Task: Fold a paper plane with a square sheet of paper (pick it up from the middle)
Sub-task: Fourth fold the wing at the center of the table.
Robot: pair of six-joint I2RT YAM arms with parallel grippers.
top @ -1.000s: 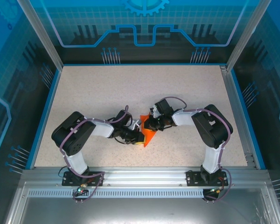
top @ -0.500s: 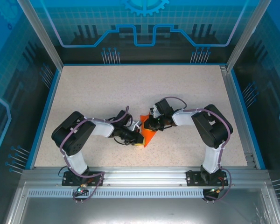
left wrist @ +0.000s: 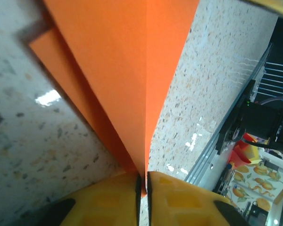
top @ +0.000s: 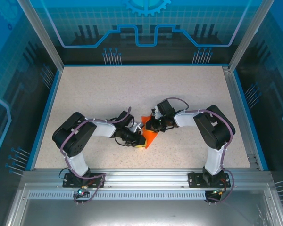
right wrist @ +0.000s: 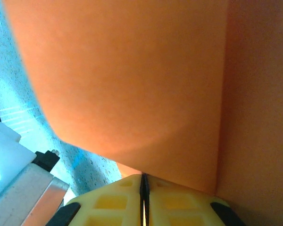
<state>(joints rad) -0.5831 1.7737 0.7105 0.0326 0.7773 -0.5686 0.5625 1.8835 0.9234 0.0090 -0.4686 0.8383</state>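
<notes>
Paper [top: 151, 137] sits mid-table [top: 132, 89] between the arms, creased into a narrow wedge, so it's partway there but not a plane yet. Left gripper [left wrist: 142, 178] is pinched on the folded edge. Right gripper [right wrist: 144, 179] looks clamped on it too, though that view's blurry.

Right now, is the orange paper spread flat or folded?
Folded. At the left wrist, the orange paper shows layers meeting in a sharp crease running into the left gripper; from above it looks small and pointed.
</notes>
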